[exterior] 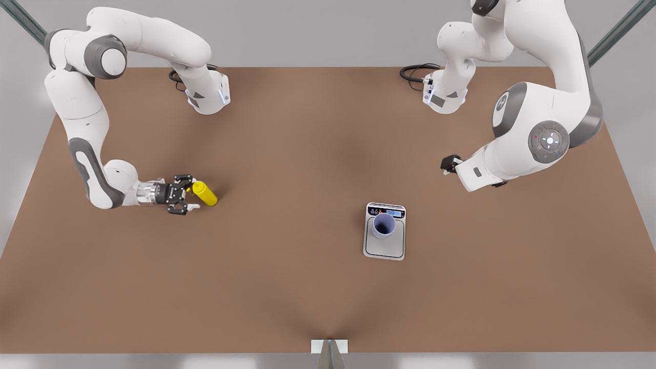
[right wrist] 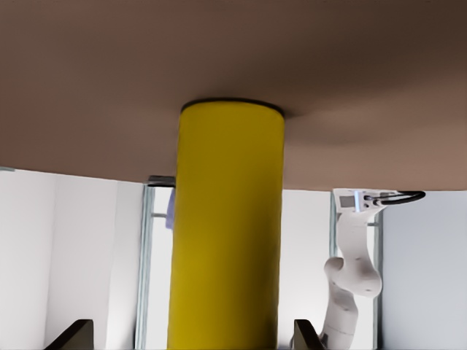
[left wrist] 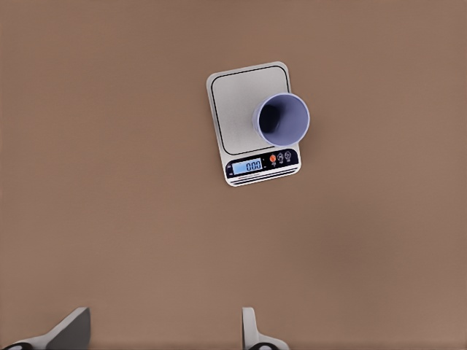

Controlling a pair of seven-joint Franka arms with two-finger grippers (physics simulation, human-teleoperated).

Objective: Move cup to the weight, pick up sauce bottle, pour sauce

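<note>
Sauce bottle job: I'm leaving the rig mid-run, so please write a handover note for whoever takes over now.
Right gripper: open, low over the brown table, fingers either side of the upright yellow cylindrical squeeze bottle, not closed on it.
Left gripper: open, holding nothing, waiting above the table.
Done: the lavender tumbler cup stands on the silver-grey digital scale, near its display end.
Left: close on the bottle, lift it, carry it to the cup, pour.
</note>
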